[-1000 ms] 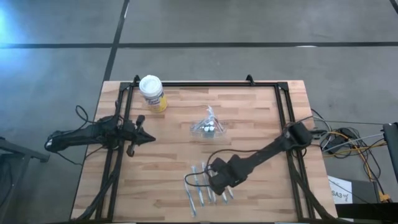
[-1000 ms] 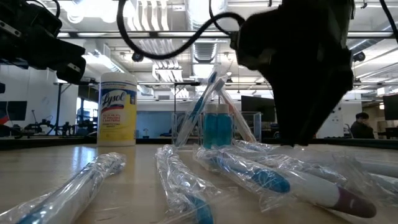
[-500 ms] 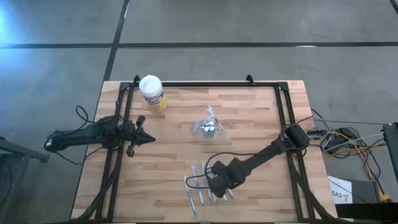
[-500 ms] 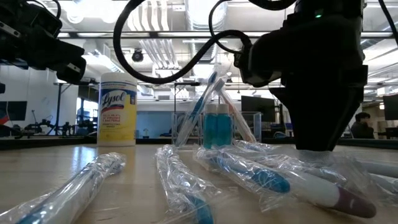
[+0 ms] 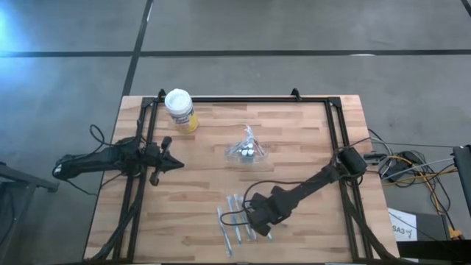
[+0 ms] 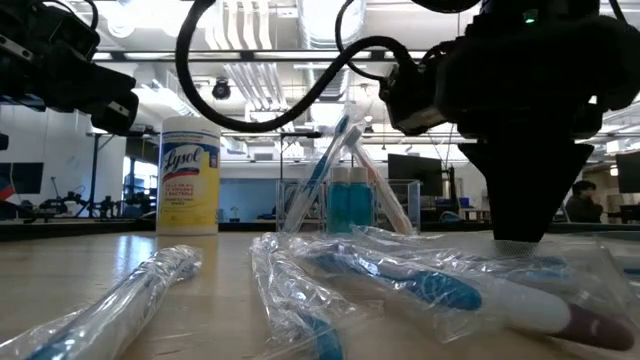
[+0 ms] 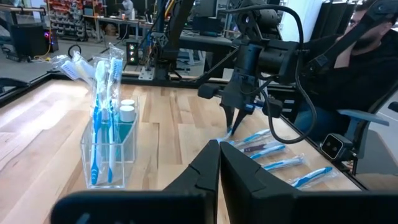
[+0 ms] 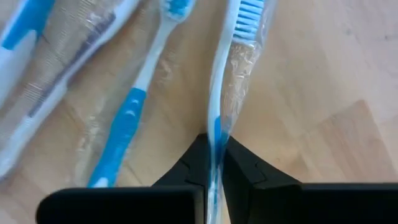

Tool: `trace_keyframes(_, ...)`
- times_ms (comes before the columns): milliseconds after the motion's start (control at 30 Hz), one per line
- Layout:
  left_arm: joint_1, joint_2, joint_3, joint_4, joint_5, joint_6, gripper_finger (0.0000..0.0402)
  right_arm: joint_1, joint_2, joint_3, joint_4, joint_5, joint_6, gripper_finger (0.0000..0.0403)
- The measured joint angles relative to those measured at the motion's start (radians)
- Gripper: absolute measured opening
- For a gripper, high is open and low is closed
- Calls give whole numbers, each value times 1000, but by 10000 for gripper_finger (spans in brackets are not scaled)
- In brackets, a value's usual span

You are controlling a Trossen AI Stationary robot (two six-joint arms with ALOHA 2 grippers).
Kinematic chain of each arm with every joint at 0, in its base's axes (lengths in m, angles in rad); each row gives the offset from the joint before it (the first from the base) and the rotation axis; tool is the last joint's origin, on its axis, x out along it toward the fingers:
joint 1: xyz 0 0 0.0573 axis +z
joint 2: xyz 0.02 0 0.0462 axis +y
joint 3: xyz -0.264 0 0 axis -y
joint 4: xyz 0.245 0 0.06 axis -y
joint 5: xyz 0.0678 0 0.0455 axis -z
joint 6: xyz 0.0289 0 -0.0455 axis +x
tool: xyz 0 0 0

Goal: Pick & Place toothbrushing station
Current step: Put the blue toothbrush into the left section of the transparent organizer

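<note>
We have the right gripper (image 8: 214,163) clamped on a wrapped toothbrush (image 8: 227,74) among the loose brushes (image 5: 237,221), on the near side of the holder (image 5: 246,149). We judge the lift should go straight up, slowly, so the slippery wrap doesn't slide or drag its neighbours. The clear holder stands mid-table with upright blue brushes. The left gripper (image 7: 219,163), jaws together, waits left of the holder.

Even overhead lighting, bright ceiling lamps (image 6: 250,25) glaring in the low view, nearest wrapped toothbrushes (image 6: 130,300) blurred.
</note>
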Motion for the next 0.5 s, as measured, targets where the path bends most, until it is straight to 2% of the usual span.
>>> trace_keyframes(133,0,0,0,0,-1,0,17,-1,-55,-5,-30,46,-21,18)
trace_keyframes(267,0,2,0,0,-1,0,19,7,-148,-3,-67,148,-30,17)
trace_keyframes(367,0,5,-1,1,-1,0,16,26,-218,-3,-57,252,-74,16)
trace_keyframes(500,0,7,-2,8,-1,0,12,66,-331,-4,-39,444,-172,16)
